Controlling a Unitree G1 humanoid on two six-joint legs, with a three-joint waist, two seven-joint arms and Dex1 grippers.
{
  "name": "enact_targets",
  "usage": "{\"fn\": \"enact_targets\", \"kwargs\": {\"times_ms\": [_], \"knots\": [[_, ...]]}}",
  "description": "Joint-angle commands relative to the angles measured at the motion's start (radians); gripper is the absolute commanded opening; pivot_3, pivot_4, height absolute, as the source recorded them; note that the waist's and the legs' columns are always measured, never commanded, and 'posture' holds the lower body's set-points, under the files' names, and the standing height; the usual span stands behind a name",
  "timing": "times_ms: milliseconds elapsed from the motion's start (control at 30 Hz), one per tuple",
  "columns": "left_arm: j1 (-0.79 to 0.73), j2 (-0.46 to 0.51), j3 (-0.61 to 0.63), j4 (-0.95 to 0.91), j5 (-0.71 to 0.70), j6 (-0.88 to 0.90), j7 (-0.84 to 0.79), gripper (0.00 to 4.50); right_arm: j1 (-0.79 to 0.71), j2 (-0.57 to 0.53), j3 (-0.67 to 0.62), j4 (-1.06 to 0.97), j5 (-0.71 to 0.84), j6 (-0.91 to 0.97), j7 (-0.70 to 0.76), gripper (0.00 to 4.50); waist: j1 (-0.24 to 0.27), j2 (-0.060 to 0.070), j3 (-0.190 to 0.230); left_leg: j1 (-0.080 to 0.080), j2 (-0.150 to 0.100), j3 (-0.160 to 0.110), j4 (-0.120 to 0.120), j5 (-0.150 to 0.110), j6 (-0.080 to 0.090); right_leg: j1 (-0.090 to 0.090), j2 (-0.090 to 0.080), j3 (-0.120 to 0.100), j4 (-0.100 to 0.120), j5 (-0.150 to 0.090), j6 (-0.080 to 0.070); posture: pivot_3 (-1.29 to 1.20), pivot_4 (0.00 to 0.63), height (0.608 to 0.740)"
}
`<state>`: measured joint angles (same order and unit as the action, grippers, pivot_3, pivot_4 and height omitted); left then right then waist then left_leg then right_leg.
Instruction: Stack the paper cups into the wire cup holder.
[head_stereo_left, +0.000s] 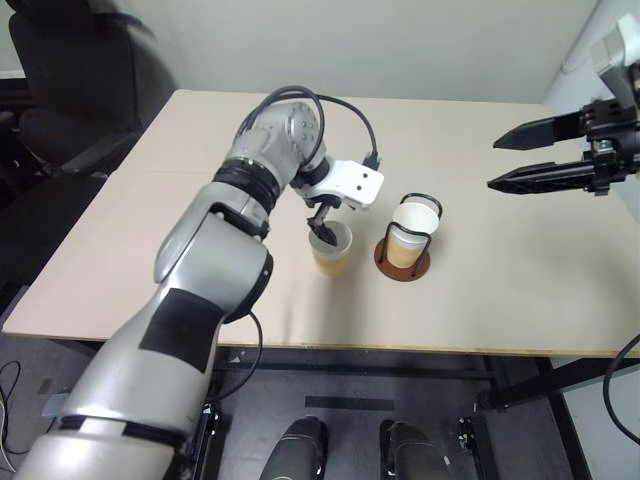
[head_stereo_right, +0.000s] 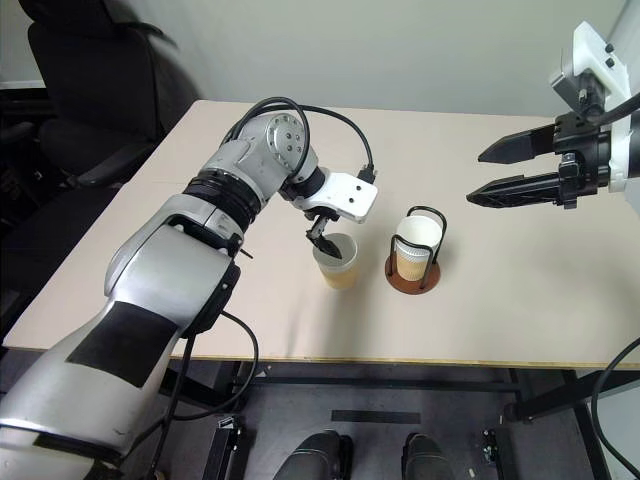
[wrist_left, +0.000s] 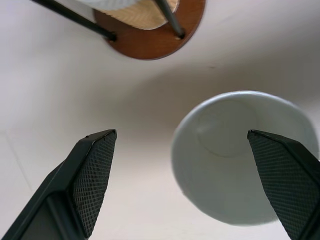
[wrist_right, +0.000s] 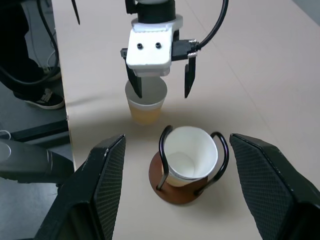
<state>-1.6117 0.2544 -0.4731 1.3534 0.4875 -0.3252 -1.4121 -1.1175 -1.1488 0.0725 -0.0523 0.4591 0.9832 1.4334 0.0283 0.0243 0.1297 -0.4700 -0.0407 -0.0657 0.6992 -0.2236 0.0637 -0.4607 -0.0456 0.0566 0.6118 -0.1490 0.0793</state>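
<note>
A tan paper cup (head_stereo_left: 332, 250) with a white inside stands upright on the table, just left of the wire cup holder (head_stereo_left: 425, 203). My left gripper (head_stereo_left: 325, 230) points down over this cup and is open. One finger (wrist_right: 135, 85) hangs over the cup's mouth and the other (wrist_right: 189, 80) hangs outside it, on the far side from me. The left wrist view looks down into the cup (wrist_left: 240, 155). Another paper cup (wrist_right: 189, 152) sits tilted inside the holder's black wire loops, on the reddish-brown base (wrist_left: 150, 42). My right gripper (head_stereo_left: 493, 163) is open and empty, raised off to the right of the holder.
The beige table (head_stereo_left: 520, 300) reaches from its front edge near me to the wall at the back. A black office chair (head_stereo_left: 80, 70) stands off the back left corner. A black cable (head_stereo_left: 340, 105) loops over my left wrist.
</note>
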Motion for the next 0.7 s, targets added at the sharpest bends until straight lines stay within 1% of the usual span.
{"fn": "enact_targets", "kwargs": {"times_ms": [33, 267, 467, 633, 700], "knots": [[0.003, -0.012, 0.002, -0.003, 0.014, 0.004, 0.051, 4.49, -0.002, -0.020, -0.039, -0.032, 0.022, -0.007, -0.011, 3.34, 0.000, 0.000, 0.000, 0.000, 0.000, -0.001, 0.000, 0.000, 0.000, 0.000, -0.001, 0.000, 0.000, 0.000, 0.000, 0.00, 0.150, 0.740], [0.033, -0.032, -0.010, 0.004, 0.040, 0.015, 0.086, 4.49, 0.021, -0.028, -0.047, -0.054, 0.042, 0.002, -0.026, 3.34, 0.001, 0.000, 0.000, 0.000, 0.001, -0.001, 0.001, 0.000, 0.000, 0.000, -0.001, 0.001, 0.000, 0.001, 0.002, 0.00, 0.150, 0.740], [0.035, -0.031, -0.018, 0.006, 0.053, 0.011, 0.037, 4.49, 0.031, -0.038, -0.047, -0.056, 0.045, -0.001, -0.030, 3.34, 0.001, 0.000, 0.000, 0.000, 0.000, -0.001, 0.001, 0.001, -0.001, 0.000, -0.001, 0.001, 0.000, 0.002, 0.003, 0.00, 0.150, 0.740], [0.017, -0.018, -0.035, 0.007, 0.083, 0.004, 0.042, 4.49, 0.029, -0.057, -0.030, -0.033, 0.030, -0.016, -0.014, 3.34, 0.002, 0.000, 0.000, 0.000, 0.000, -0.001, 0.001, 0.001, -0.001, 0.000, -0.001, 0.001, 0.000, 0.002, 0.003, 0.00, 0.150, 0.740], [0.004, -0.013, -0.039, 0.008, 0.086, 0.006, 0.035, 4.12, 0.024, -0.068, -0.023, -0.017, 0.022, -0.028, -0.003, 3.34, 0.002, 0.000, 0.000, 0.000, 0.000, -0.001, 0.001, 0.001, -0.001, 0.000, -0.001, 0.001, 0.000, 0.002, 0.003, 0.00, 0.150, 0.740]]}}
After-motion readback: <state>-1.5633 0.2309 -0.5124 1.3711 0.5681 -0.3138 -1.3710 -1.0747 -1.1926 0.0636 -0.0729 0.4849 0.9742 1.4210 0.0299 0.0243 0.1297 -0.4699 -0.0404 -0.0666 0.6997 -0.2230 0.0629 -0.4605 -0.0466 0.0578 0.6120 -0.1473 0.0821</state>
